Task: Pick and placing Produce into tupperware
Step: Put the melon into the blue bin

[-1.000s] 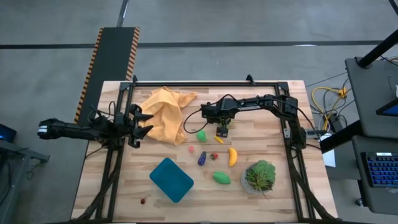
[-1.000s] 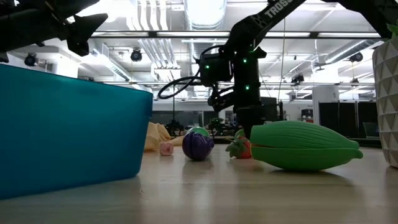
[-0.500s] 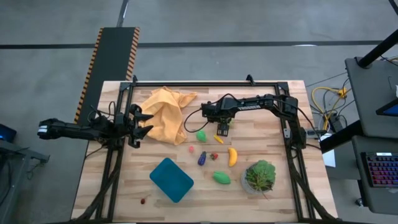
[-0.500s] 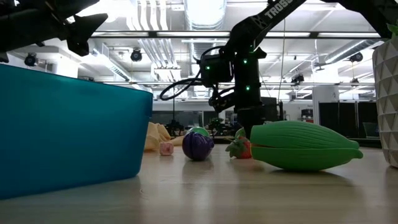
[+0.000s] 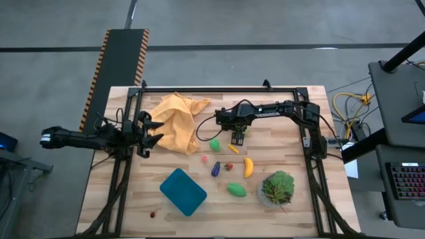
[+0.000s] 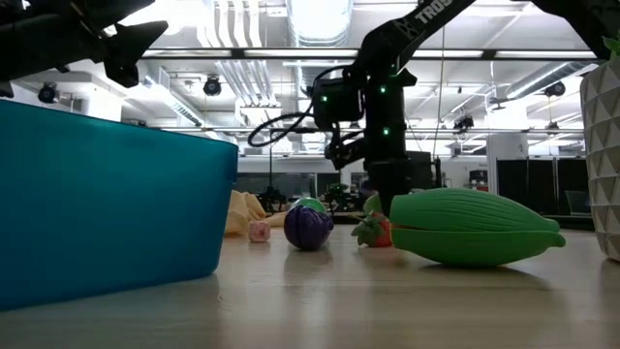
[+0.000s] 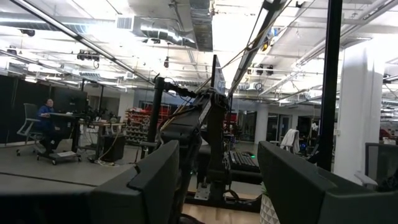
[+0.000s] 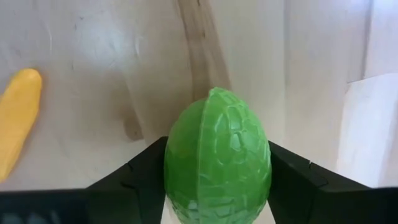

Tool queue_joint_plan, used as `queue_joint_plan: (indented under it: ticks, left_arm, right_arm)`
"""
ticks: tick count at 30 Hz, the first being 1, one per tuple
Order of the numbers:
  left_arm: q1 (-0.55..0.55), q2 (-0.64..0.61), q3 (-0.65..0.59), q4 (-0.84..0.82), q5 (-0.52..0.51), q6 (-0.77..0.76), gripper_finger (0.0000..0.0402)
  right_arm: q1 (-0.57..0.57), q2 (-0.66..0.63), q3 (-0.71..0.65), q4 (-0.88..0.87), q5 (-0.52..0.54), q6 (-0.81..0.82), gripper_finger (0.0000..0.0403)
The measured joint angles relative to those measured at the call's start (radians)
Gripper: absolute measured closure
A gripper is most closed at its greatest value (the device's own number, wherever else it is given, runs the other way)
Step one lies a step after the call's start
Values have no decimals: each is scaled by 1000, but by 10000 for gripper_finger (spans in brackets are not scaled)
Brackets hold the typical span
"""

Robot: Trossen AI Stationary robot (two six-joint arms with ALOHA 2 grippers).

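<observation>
My right gripper point(image 5: 237, 137) hangs over the table's middle, fingers pointing down, shut on a green oval point(image 8: 217, 143). From above the gripper hides that oval. A small yellow piece point(image 5: 234, 147) lies just beside it, and another green oval point(image 5: 215, 145) rests on the wood to its left. The banana point(image 5: 248, 166), eggplant point(image 5: 216, 169), strawberry point(image 5: 230, 166), a pink piece point(image 5: 204, 159) and a third green oval point(image 5: 236, 190) lie nearer. The teal tupperware point(image 5: 182, 191) sits near the front edge. My left gripper point(image 5: 156, 131) waits open by the orange cloth. My right gripper point(image 8: 217, 180) pinches the green oval across its width, one finger point(image 8: 140, 171) on its side point(image 8: 177, 168) and the other finger point(image 8: 295, 177) on the opposite side. The fingers come from above, pointing down. I cannot tell whether the oval is clear of the table.
An orange cloth point(image 5: 176, 123) lies crumpled at the far left. A leafy plant in a white pot point(image 5: 277, 187) stands near the front right. A tiny red piece point(image 5: 154, 214) lies near the front edge, left of the tupperware. Bare wood shows at the front left.
My right arm has risen slightly. The small yellow piece beside its gripper shows more fully from above than before.
</observation>
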Motion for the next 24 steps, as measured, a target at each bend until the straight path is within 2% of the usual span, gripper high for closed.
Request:
queue_joint_plan:
  ticks: [10,15,24]
  left_arm:
    - [0,0,0,0,0,0,196]
    - [0,0,0,0,0,0,196]
    - [0,0,0,0,0,0,196]
  right_arm:
    - [0,-25,6,3,-11,3,194]
    - [1,-71,19,42,-92,15,194]
    - [44,-214,18,265,-295,4,194]
